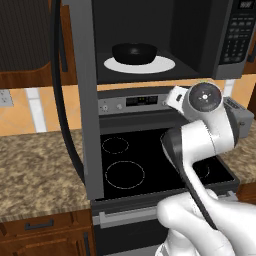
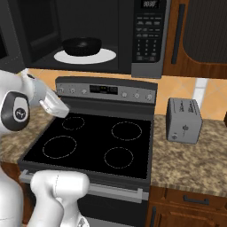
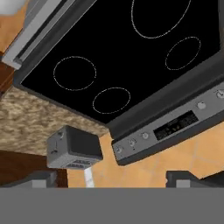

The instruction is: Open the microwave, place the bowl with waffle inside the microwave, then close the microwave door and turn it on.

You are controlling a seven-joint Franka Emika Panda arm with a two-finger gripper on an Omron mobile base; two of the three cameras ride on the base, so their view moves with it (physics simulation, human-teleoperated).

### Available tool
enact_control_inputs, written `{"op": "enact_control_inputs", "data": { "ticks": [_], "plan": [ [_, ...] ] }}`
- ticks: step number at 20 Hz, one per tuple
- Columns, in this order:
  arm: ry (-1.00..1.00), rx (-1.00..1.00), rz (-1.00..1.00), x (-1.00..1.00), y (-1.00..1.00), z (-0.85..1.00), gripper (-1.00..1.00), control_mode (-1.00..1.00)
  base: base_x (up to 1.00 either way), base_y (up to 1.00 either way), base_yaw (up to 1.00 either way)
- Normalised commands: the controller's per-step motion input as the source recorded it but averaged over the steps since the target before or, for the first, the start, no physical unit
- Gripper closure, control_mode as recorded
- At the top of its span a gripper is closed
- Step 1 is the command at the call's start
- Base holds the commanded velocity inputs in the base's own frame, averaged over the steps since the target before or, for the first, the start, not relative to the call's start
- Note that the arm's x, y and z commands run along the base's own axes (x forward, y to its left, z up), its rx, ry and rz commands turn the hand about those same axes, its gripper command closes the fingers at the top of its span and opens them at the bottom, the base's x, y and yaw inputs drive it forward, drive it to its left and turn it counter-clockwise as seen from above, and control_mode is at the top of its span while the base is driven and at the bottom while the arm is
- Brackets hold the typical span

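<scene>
In the left base view the microwave [image 1: 165,35] hangs above the stove [image 1: 150,160] with its cavity exposed. The microwave door [image 1: 80,100] stands swung out to the left of the cavity, reaching down in front of the stove's left side. Inside, the black bowl [image 1: 134,52] sits on the white plate [image 1: 140,65]; its contents cannot be made out. The keypad [image 1: 239,35] is at the right of the cavity. The speckled stone surface [image 1: 35,165] lies left of the stove, with wooden drawers beneath.

In the right base view the bowl [image 2: 81,45] rests on the plate [image 2: 85,56] inside the microwave [image 2: 88,31], above the stove [image 2: 95,144]. A grey toaster [image 2: 184,119] stands on the surface [image 2: 195,159] right of the stove, below a brown wooden cabinet [image 2: 197,35].

In the hand view the stove [image 3: 131,57] appears turned round, its control panel [image 3: 175,127] beside the toaster [image 3: 73,148]. The pincer [image 3: 111,180] shows two dark tips set wide apart, holding nothing.
</scene>
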Motion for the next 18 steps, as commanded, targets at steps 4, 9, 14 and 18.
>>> {"op": "enact_control_inputs", "data": {
  "ticks": [4, 9, 14, 18],
  "plan": [
    [0.03, -0.51, -0.12, 0.0, -0.14, -0.34, 1.0, -1.0, 0.0, 0.0, 0.0],
    [-0.17, -0.22, -0.06, 0.0, -0.1, -0.46, 1.0, -1.0, 0.0, 0.0, 0.0],
    [-0.35, -0.01, 0.0, 0.0, 0.16, -0.19, 1.0, -1.0, 0.0, 0.0, 0.0],
    [-0.36, 0.0, 0.0, 0.0, 0.29, -0.08, 1.0, -1.0, 0.0, 0.0, 0.0]
  ]
}}
